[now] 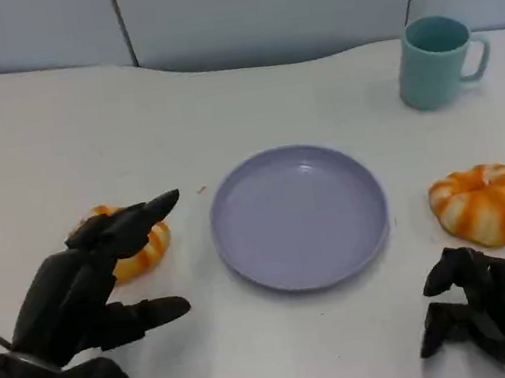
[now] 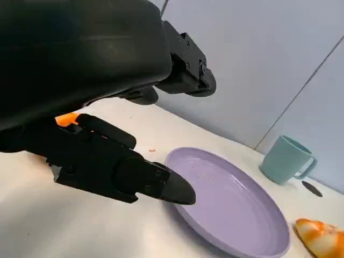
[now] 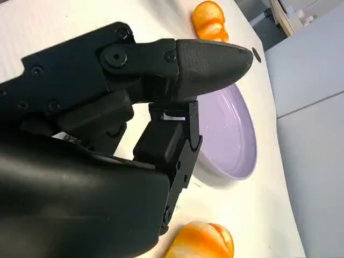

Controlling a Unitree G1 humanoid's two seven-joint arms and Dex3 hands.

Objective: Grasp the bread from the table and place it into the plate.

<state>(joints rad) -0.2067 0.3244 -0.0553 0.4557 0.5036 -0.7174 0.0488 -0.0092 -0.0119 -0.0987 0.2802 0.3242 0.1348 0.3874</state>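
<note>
Left hand [image 1: 92, 287] sits at the lower left of the head view, fingers spread wide, holding nothing. Its upper finger reaches out over the left bread roll [image 1: 138, 247], the lower one hovers above the white surface [image 1: 59, 150] nearer the camera. Whether any finger actually touches the roll, I can't tell from here. That roll sits left of centre, just beside the plate's [image 1: 299, 215] left rim and still on the surface, so the grasp hasn't happened yet.

Right hand [image 1: 495, 310], lower right of the frame, fingers curled down and in, nothing in them. A second bread roll [image 1: 483, 204] lies just above it, right of the plate.

Now the risks. The roll is a rounded, ribbed bun, glossy orange and cream stripes, and it looks soft: close too high and the fingers could skid off the domed top and shove it along. It sits so close to the plate that a push could knock it against the lip or nudge the plate itself. Squeeze hard and it may squash.

The plate is lavender, smooth, shallow, with a low raised rim, likely plastic or glazed; it would probably slide readily on this matte surface. A light teal mug [image 1: 437, 60] with a handle stands at the upper right, well clear of the action. Dark round holes mark the surface's far corners.
</note>
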